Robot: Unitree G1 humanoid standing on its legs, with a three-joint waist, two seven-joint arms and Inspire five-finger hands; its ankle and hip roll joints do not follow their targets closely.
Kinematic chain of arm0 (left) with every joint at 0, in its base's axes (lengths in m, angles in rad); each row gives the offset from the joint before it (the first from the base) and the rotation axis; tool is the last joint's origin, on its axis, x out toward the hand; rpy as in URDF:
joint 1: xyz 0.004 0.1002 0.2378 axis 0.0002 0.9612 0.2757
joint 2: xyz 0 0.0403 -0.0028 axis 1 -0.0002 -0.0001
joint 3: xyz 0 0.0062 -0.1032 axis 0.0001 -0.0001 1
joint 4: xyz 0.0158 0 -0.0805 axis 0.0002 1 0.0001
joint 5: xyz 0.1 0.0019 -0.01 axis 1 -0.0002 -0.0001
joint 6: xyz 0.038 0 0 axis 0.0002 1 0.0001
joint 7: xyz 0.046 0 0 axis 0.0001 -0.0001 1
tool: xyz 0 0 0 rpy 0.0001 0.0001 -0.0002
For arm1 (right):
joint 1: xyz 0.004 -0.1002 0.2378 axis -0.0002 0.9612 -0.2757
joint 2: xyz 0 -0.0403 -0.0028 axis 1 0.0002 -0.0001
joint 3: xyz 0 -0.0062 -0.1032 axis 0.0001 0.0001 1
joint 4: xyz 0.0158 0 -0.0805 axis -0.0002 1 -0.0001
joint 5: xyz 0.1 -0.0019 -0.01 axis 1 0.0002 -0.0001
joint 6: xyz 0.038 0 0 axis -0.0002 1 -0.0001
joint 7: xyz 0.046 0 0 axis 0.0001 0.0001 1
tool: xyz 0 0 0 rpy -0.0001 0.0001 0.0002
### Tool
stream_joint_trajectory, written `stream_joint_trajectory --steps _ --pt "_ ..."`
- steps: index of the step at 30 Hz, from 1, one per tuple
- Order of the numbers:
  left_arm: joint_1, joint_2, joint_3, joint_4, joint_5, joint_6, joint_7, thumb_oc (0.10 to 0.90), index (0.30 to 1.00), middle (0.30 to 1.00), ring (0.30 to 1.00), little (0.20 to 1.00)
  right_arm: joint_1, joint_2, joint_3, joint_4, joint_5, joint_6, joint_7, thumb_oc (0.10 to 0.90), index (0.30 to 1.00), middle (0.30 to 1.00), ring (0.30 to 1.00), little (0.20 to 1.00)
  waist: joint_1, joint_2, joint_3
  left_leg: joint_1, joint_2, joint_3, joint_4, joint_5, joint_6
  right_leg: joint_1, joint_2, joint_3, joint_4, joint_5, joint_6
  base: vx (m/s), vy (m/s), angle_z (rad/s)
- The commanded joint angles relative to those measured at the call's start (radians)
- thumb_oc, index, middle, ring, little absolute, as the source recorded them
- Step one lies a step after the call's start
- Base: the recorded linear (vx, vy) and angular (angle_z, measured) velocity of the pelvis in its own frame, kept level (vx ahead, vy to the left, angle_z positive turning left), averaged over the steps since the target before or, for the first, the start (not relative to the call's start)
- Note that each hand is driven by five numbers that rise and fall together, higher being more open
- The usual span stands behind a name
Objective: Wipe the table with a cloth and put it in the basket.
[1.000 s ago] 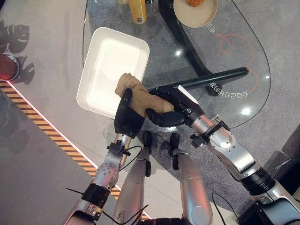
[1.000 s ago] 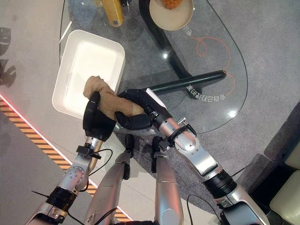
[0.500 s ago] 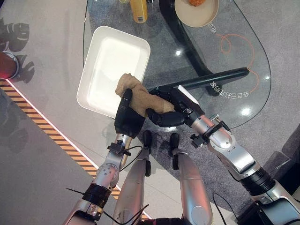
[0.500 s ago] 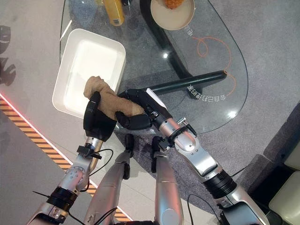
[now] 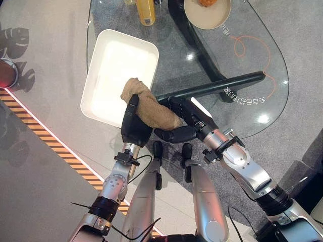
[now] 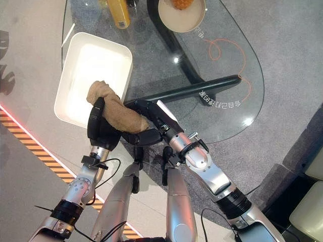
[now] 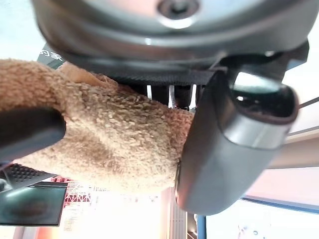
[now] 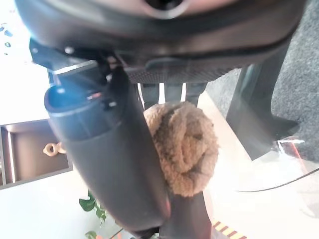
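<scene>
- Putting-away step: brown cloth [image 5: 151,108] clamped by left hand [image 5: 132,128], right hand [image 5: 181,126] letting go, at white basket [image 5: 101,75] rim.
- Next: carry over basket, uncurl fingers, drop inside.

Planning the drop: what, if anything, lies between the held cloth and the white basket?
Nothing visible. The cloth, gripped by the left hand as the right hand lets go, already overhangs the near rim of the basket, whose inside looks bare.

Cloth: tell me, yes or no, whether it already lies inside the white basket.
No: the cloth is held above the table's near edge by the left hand, the right hand letting go, beside the white basket.
</scene>
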Motion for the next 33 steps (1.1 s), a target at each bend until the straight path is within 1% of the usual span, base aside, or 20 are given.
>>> stream_joint_trajectory --steps 1,5,11,15,20,24,26,27,28,29,30,32,33 --pt "-0.030 -0.029 0.054 -0.201 0.014 0.024 -0.150 0.100 0.300 0.300 0.300 0.200 0.007 -0.011 -0.118 -0.084 -0.048 -0.075 -0.092 0.800 0.900 0.900 0.900 0.900 0.021 -0.020 -0.028 -0.008 -0.002 0.022 0.124 -0.120 0.010 0.061 0.062 0.069 -0.173 0.086 0.029 0.00 0.000 0.00" --pt "-0.032 -0.032 0.063 -0.200 0.015 0.019 -0.142 0.100 0.300 0.300 0.300 0.200 0.011 -0.007 -0.144 -0.087 -0.057 -0.085 -0.127 0.800 0.900 0.900 0.900 0.900 0.018 -0.021 -0.028 -0.003 0.001 0.026 0.119 -0.121 0.009 0.065 0.064 0.068 -0.175 0.086 0.030 0.00 0.000 0.00" --pt "-0.020 -0.038 0.085 -0.189 0.028 0.023 -0.145 0.100 0.300 0.300 0.300 0.200 0.038 -0.001 -0.200 -0.083 -0.067 -0.119 -0.174 0.800 0.900 0.900 0.900 0.900 0.014 -0.023 -0.028 -0.002 0.004 0.028 0.122 -0.124 0.009 0.064 0.066 0.067 -0.172 0.083 0.030 0.00 0.000 0.00" --pt "-0.014 -0.042 0.095 -0.190 0.049 0.005 -0.139 0.100 0.300 0.300 0.300 0.200 0.050 0.005 -0.229 -0.081 -0.065 -0.139 -0.207 0.800 0.900 0.900 0.900 0.900 0.012 -0.024 -0.028 -0.002 0.005 0.030 0.122 -0.126 0.009 0.065 0.066 0.067 -0.173 0.083 0.031 0.00 0.000 0.00" --pt "-0.016 -0.036 0.130 -0.172 0.073 -0.022 -0.148 0.100 0.300 0.300 0.300 0.200 0.073 0.010 -0.261 -0.074 -0.067 -0.145 -0.199 0.800 0.900 0.900 0.900 0.900 0.008 -0.023 -0.028 -0.002 0.008 0.034 0.124 -0.128 0.009 0.063 0.067 0.069 -0.170 0.080 0.030 0.00 0.000 0.00" --pt "-0.008 -0.028 0.153 -0.168 0.110 -0.054 -0.158 0.100 0.300 0.300 0.300 0.200 0.100 0.019 -0.276 -0.070 -0.001 -0.155 -0.161 0.800 0.900 0.900 0.900 0.900 0.007 -0.019 -0.028 0.000 0.008 0.034 0.126 -0.130 0.007 0.064 0.066 0.067 -0.167 0.077 0.030 0.00 0.000 0.00" --pt "-0.008 -0.026 0.153 -0.167 0.116 -0.060 -0.158 0.100 0.300 0.300 0.300 0.200 0.103 0.020 -0.275 -0.069 0.009 -0.153 -0.156 0.800 0.900 0.900 0.900 0.900 0.007 -0.019 -0.028 -0.002 0.007 0.034 0.127 -0.130 0.007 0.062 0.066 0.067 -0.166 0.078 0.030 0.02 0.009 -0.01" --pt "-0.006 -0.016 0.162 -0.170 0.164 -0.114 -0.143 0.100 0.300 0.300 0.300 0.200 0.118 0.032 -0.259 -0.068 0.019 -0.121 -0.118 0.800 0.900 0.900 0.900 0.900 0.007 -0.013 -0.028 -0.003 0.007 0.032 0.132 -0.134 0.007 0.061 0.066 0.067 -0.160 0.070 0.028 0.00 0.000 0.00" --pt "-0.010 -0.014 0.165 -0.170 0.169 -0.122 -0.143 0.100 0.300 0.300 0.300 0.200 0.116 0.032 -0.257 -0.067 0.019 -0.118 -0.116 0.800 0.900 0.900 0.900 0.900 0.007 -0.013 -0.028 -0.008 0.007 0.033 0.129 -0.128 0.007 0.056 0.065 0.068 -0.162 0.076 0.028 0.04 0.036 -0.03" --pt "-0.008 -0.005 0.177 -0.172 0.181 -0.150 -0.143 0.100 0.300 0.300 0.300 0.200 0.124 0.032 -0.245 -0.063 0.029 -0.100 -0.103 0.800 0.900 0.900 0.900 0.900 0.008 -0.009 -0.028 -0.002 0.007 0.033 0.130 -0.134 0.006 0.062 0.065 0.068 -0.161 0.069 0.027 0.00 0.025 -0.03" --pt "-0.011 -0.001 0.183 -0.170 0.188 -0.162 -0.143 0.100 0.300 0.300 0.300 0.200 0.122 0.032 -0.242 -0.061 0.035 -0.094 -0.096 0.800 0.900 0.900 0.900 0.900 0.008 -0.008 -0.028 -0.007 0.006 0.033 0.129 -0.128 0.006 0.057 0.064 0.068 -0.163 0.074 0.026 0.02 0.040 -0.04" --pt "-0.015 0.023 0.204 -0.159 0.228 -0.224 -0.141 0.100 0.300 0.300 0.300 0.200 0.126 0.032 -0.218 -0.039 0.033 -0.066 -0.074 0.800 0.900 0.900 0.900 0.900 0.009 -0.001 -0.028 -0.007 0.005 0.034 0.133 -0.133 0.004 0.059 0.061 0.066 -0.160 0.065 0.023 0.02 0.041 -0.03" --pt "-0.019 0.029 0.207 -0.159 0.237 -0.236 -0.133 0.100 0.300 0.300 0.300 0.200 0.122 0.031 -0.215 -0.037 0.034 -0.059 -0.069 0.800 0.900 0.900 0.900 0.900 0.009 0.000 -0.028 -0.013 0.005 0.034 0.131 -0.127 0.004 0.053 0.061 0.066 -0.162 0.071 0.022 0.01 0.041 -0.03"
